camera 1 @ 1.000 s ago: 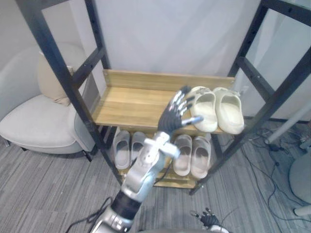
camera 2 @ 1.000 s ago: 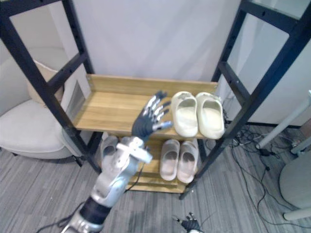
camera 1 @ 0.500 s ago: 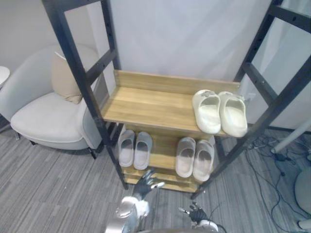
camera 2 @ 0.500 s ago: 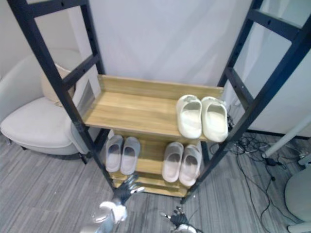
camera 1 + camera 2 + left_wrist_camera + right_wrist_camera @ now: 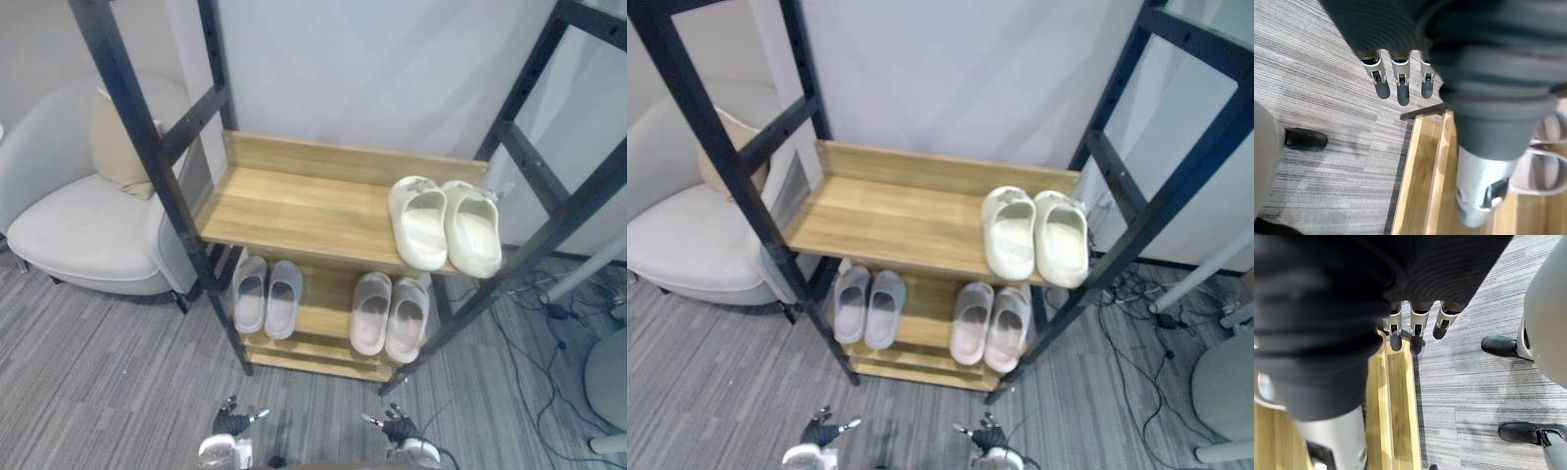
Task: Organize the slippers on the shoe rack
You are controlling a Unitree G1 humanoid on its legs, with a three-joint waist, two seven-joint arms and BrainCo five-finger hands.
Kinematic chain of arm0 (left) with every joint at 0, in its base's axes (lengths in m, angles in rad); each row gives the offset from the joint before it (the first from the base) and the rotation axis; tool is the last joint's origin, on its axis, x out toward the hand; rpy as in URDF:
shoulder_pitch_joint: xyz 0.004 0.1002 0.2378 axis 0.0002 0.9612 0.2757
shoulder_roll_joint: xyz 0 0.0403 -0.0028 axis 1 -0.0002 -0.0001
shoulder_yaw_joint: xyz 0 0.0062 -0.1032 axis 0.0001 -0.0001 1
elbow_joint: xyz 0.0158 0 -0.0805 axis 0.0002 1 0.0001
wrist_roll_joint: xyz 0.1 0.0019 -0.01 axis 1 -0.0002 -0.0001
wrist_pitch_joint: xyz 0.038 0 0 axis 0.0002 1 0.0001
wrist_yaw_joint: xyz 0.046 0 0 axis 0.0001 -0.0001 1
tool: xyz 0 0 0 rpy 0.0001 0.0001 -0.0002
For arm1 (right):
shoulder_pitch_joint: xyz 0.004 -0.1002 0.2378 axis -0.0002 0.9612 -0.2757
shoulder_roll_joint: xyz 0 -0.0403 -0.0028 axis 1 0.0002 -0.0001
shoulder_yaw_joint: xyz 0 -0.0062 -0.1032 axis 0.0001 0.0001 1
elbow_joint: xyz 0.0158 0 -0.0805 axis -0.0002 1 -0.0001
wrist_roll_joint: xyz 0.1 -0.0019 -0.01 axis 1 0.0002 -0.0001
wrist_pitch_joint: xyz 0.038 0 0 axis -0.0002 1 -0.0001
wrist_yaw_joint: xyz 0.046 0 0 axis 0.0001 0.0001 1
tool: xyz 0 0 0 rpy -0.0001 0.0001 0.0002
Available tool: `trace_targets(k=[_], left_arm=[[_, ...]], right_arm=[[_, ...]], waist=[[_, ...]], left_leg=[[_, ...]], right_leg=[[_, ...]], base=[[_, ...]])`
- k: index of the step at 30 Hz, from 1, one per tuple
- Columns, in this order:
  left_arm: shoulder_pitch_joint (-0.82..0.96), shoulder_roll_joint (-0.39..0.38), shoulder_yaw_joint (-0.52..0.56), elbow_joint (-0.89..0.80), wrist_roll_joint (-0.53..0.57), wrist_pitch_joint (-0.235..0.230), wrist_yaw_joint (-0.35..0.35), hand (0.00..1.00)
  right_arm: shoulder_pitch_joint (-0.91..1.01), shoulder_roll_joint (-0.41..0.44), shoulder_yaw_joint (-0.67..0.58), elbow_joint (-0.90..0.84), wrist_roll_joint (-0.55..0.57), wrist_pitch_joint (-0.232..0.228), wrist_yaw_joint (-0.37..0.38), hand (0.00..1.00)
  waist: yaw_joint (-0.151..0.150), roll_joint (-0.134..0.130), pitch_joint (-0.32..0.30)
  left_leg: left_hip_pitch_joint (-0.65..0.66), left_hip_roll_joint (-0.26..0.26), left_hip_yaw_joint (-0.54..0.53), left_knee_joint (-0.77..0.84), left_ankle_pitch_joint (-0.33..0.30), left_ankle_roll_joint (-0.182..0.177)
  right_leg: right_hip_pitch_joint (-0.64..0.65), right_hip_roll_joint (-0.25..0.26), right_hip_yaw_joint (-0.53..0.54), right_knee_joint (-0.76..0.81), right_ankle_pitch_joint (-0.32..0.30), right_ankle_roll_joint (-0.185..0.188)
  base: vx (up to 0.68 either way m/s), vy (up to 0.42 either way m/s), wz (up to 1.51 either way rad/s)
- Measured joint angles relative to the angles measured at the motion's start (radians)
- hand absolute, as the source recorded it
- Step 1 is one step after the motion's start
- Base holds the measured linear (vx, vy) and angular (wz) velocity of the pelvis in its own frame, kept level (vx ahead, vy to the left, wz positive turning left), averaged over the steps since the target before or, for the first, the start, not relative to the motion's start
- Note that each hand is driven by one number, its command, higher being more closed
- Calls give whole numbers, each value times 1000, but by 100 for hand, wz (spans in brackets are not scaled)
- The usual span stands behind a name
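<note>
A black-framed shoe rack point(image 5: 147, 166) has two wooden shelves. A cream pair of slippers point(image 5: 443, 224) sits side by side at the right end of the upper shelf point(image 5: 294, 211). On the lower shelf stand two grey pairs, one at the left point(image 5: 265, 295) and one at the right point(image 5: 391, 315). My left hand point(image 5: 232, 425) hangs low over the floor in front of the rack, fingers straight and holding nothing. My right hand point(image 5: 398, 429) hangs beside it, also open and empty. The left wrist view shows my left hand's fingers point(image 5: 1399, 83) over the grey floor.
A pale grey armchair point(image 5: 69, 220) with a beige cushion point(image 5: 116, 142) stands left of the rack. Cables point(image 5: 563, 304) and a white round base point(image 5: 607, 377) lie on the grey striped floor at the right. The left part of the upper shelf is bare wood.
My left arm has dropped from in front of the upper shelf down to the floor level. The camera has shifted too. The slippers have not moved.
</note>
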Motion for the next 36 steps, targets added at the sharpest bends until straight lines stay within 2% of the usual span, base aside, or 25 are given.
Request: trace_targets(k=[3, 4, 5, 6, 7, 8, 9, 10, 12, 14, 15, 16, 18, 21, 22, 23, 24, 26, 28, 30, 31, 32, 33, 35, 36], left_arm=[[-2, -2, 26, -2, -3, -13, 16, 0], [5, -5, 30, -2, -5, -14, 17, 0], [7, -4, 29, -1, -5, -14, 17, 0], [6, -3, 29, -3, -7, -16, 18, 0], [4, -3, 29, -3, -8, -16, 18, 0], [2, 1, 26, -12, -8, -17, 19, 0], [-1, 3, 27, -20, -9, -16, 21, 0], [-2, 3, 29, -34, -8, -16, 33, 0], [1, 1, 37, -49, -18, -16, 35, 0], [1, 0, 37, -61, -28, -17, 35, 0], [3, -9, 37, -62, -28, -18, 35, 0], [4, -31, 37, -75, -28, -21, 35, 0], [-2, -45, 39, -76, -30, -32, 34, 0], [-18, -67, 38, -79, -43, -42, 33, 0], [-28, -75, 39, -77, -52, -41, 33, 0], [-42, -84, 51, -78, -67, -42, 31, 0], [-45, -85, 54, -78, -67, -40, 29, 0], [-48, -88, 67, -76, -67, -38, 28, 0], [-52, -88, 67, -78, -65, -38, 27, 0], [-52, -78, 55, -79, -65, -41, 24, 0], [-72, -51, 41, -67, -63, -40, 17, 0], [-81, -44, 34, -49, -62, -38, 15, 0], [-85, -44, 34, -16, -60, -34, 14, 0], [-86, -20, -15, 10, -51, -37, 12, 0], [-87, -15, -15, 11, -50, -37, 12, 0]], right_arm=[[-10, 0, 0, 1, -28, -2, 0, 0], [-11, -2, 2, -2, -30, -5, 0, 0], [-12, -3, 3, -6, -30, -5, 0, 0], [-21, -8, 5, -27, -32, -7, 0, 0], [-20, -8, 6, -34, -33, -7, 0, 0], [-11, -9, 16, -71, -42, -9, 0, 0], [5, -13, 30, -92, -53, -10, 0, 0], [19, -10, 42, -104, -66, -15, 1, 0], [49, -7, 54, -144, -67, -18, 8, 0], [65, -15, 48, -169, -39, -20, 32, 0], [64, -21, 45, -169, -24, -24, 38, 0], [59, -35, 43, -169, -19, -25, 39, 0], [43, -42, 43, -169, -19, -26, 39, 0], [33, -42, 43, -169, -19, -26, 37, 0], [34, -42, 43, -169, -19, -26, 36, 0], [20, -40, 42, -168, -19, -26, 29, 0], [13, -40, 42, -168, -20, -26, 27, 0], [-14, -41, 42, -169, -21, -27, 16, 0], [-34, -38, 37, -169, -21, -26, 12, 0], [-46, -33, 23, -169, -21, -26, 13, 0], [-58, -15, 21, -167, -21, -33, 16, 0], [-62, -13, 19, -165, -21, -35, 16, 0], [-64, -17, 2, -152, -21, -34, 17, 0], [-66, -10, -2, -107, -21, -33, 19, 0], [-69, -11, -2, -101, -21, -33, 19, 0]], waist=[[11, 0, 22], [14, 10, 32], [14, 12, 40], [10, 15, 64], [9, 15, 69], [4, 12, 80], [1, 10, 82], [2, 4, 81], [4, -6, 78], [13, -16, 77], [14, -8, 83], [25, 22, 87], [41, 39, 90], [41, 47, 99], [41, 41, 104], [40, 31, 105], [36, 28, 107], [16, 25, 108], [11, 36, 109], [14, 21, 111], [15, 2, 111], [10, 8, 115], [6, 15, 120], [4, 7, 113], [4, 8, 114]], left_leg=[[-19, -3, 5, 52, -42, 4], [-45, -5, 9, 93, -74, 10], [-46, -9, 6, 106, -86, 17], [-46, -20, -27, 141, -105, 22], [-47, -23, -41, 151, -109, 25], [-59, -38, -98, 194, -124, 29], [-68, -45, -139, 222, -131, 37], [-86, -47, -195, 259, -138, 26], [-113, -67, -290, 301, -145, 9], [-139, -101, -339, 336, -159, -12], [-154, -110, -367, 360, -168, -27], [-169, -97, -386, 360, -169, -34], [-181, -78, -411, 324, -151, -62], [-181, -47, -479, 237, -85, -98], [-184, -39, -453, 215, -62, -90], [-225, 6, -184, 208, -37, -15], [-237, 21, -112, 215, -32, -7], [-270, 94, 177, 297, -38, 1], [-302, 127, 373, 367, -67, -15], [-303, 92, 369, 305, -29, 12], [-287, 71, 399, 269, -38, 32], [-282, 88, 437, 311, -73, 34], [-268, 72, 427, 305, -75, 28], [-213, -2, 386, 181, -40, 52], [-213, -6, 380, 179, -46, 52]], right_leg=[[-17, -18, 0, 55, -34, 3], [-70, -47, 12, 184, -89, 5], [-92, -62, 23, 250, -115, 6], [-165, -113, 65, 474, -166, -22], [-184, -122, 86, 527, -168, -24], [-248, -136, 191, 694, -160, -35], [-290, -119, 278, 765, -174, -40], [-309, -76, 382, 805, -216, -32], [-307, -18, 509, 753, -277, -29], [-296, -4, 603, 645, -278, -29], [-260, 4, 631, 618, -301, -3], [-238, 5, 599, 562, -314, 8], [-217, -4, 514, 491, -333, 17], [-177, -9, 384, 454, -344, -2], [-166, -19, 338, 450, -346, -6], [-170, -51, 241, 451, -352, -21], [-168, -58, 223, 450, -352, -21], [-156, -85, 138, 448, -351, -21], [-136, -99, 47, 465, -348, -16], [-117, -99, 19, 397, -328, -26], [-73, -126, -30, 303, -289, 21], [-52, -124, -42, 298, -278, 32], [-24, -120, -49, 288, -275, 28], [9, -134, -32, 256, -225, 1], [6, -141, -32, 271, -223, 5]], base=[[19, 31, -7], [-13, 69, -5], [-7, 72, 25], [15, 29, 42], [38, 26, 98], [36, -6, 114], [106, -70, 163], [153, -144, 164], [167, -234, 173], [86, -258, 114], [43, -254, 82], [26, -247, 73], [-21, -249, 41], [-71, -229, 103], [-99, -95, 184], [-105, -54, 155], [-106, -45, 152], [-26, -6, 115], [21, 72, 142], [4, 124, 108], [54, 146, 80], [123, 154, 68], [82, 97, 48], [92, 203, 51], [129, 230, 62]])
